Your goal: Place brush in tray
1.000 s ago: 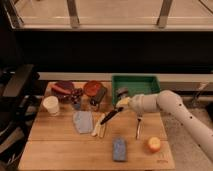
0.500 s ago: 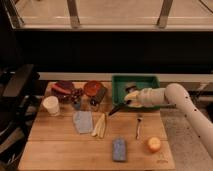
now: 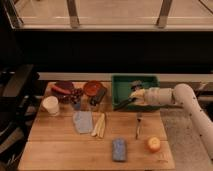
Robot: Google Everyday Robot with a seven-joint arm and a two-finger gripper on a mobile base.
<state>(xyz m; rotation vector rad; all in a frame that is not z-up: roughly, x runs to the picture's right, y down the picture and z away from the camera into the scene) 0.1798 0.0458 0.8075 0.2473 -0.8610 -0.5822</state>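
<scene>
Over the near half of the green tray, at the back right of the wooden bench: the hand, reaching in from the right on a white arm, letting go of the brush at its upper end. Slanting down and to the left from the hand, the black brush handle, its lower tip at about the tray's front left corner. Just left of the tray, a red-brown bowl with a dark object leaning at its front edge. Further left of the tray, a second bowl with something red across it, and a cluster of dark grapes between the two bowls. Well left of the tray, near the bench's left edge, a white cup. In front of the tray and to its left, a grey-blue cloth with pale sticks just beside it. Directly in front of the tray, a thin metal fork lying flat on the wood. Nearer the bench's front edge, a blue sponge and, to its right, an orange fruit, both well apart from the tray.
</scene>
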